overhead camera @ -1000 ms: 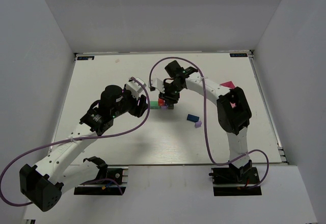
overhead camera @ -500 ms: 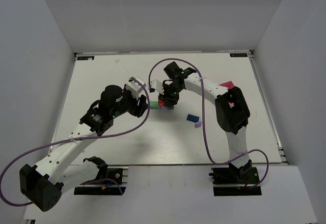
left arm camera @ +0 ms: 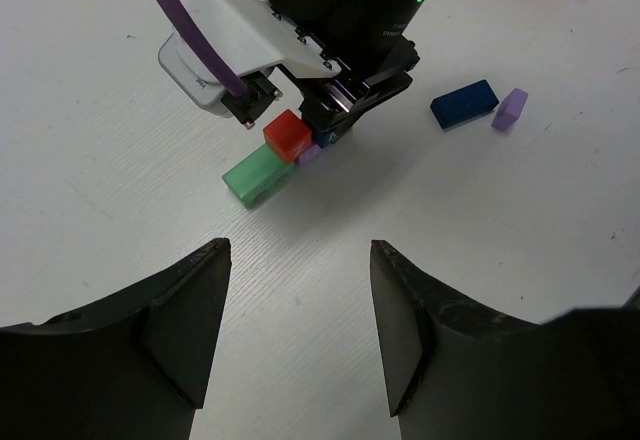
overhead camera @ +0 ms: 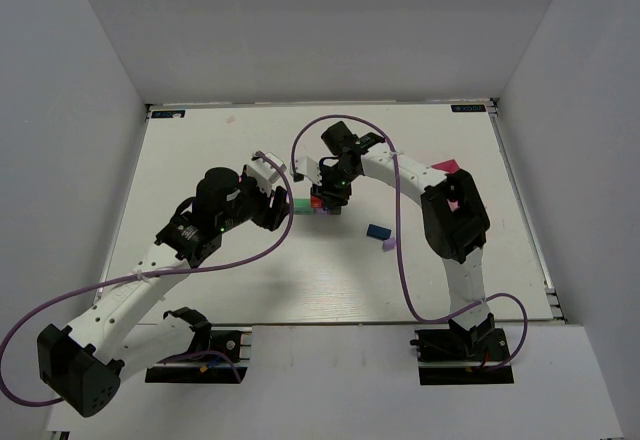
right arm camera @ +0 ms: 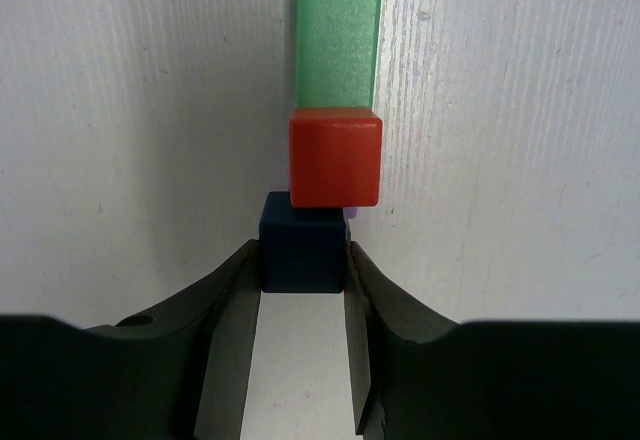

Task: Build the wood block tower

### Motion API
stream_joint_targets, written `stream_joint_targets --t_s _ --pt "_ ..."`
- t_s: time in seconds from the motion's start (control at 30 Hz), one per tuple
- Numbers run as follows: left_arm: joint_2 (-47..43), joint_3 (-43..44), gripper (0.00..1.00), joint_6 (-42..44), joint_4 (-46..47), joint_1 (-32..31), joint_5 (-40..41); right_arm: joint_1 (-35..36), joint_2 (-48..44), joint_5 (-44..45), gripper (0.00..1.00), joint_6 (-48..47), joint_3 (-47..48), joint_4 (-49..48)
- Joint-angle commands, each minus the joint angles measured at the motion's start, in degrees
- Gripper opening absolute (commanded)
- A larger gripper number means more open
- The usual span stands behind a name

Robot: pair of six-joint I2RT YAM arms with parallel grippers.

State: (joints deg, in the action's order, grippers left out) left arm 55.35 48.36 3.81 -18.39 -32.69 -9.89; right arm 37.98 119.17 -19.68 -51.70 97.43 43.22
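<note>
The tower (overhead camera: 314, 203) is a small cluster at mid-table. In the right wrist view a red cube (right arm camera: 335, 156) sits at the near end of a green bar (right arm camera: 339, 30), with a sliver of purple block (right arm camera: 349, 215) under it. My right gripper (right arm camera: 303, 250) is shut on a dark blue cube (right arm camera: 303, 260) pressed against the red cube's near side. The left wrist view shows the green bar (left arm camera: 258, 174), the red cube (left arm camera: 288, 137) and the right gripper (left arm camera: 335, 125) over them. My left gripper (left arm camera: 298, 250) is open and empty, just short of the tower.
A loose blue bar (overhead camera: 377, 230) and a loose purple block (overhead camera: 389, 245) lie right of the tower, and both show in the left wrist view, the blue bar (left arm camera: 464, 103) beside the purple block (left arm camera: 510, 108). The pink tray (overhead camera: 447, 167) sits at the right, partly behind the right arm.
The right gripper has stayed in place at the tower. The left arm has not visibly moved.
</note>
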Motion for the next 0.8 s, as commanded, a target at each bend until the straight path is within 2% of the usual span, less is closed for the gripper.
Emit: stream_joint_targets --t_s 0.0,0.77 --pt "-1.48 -0.28 0.68 -0.12 0.38 0.34 -0.74 -0.1 0.18 -0.53 0.23 -0.68 2.24 0.28" --pt "-1.48 -0.28 0.68 -0.12 0.38 0.34 -0.74 -0.36 0.01 0.08 0.23 -0.5 2.15 0.2"
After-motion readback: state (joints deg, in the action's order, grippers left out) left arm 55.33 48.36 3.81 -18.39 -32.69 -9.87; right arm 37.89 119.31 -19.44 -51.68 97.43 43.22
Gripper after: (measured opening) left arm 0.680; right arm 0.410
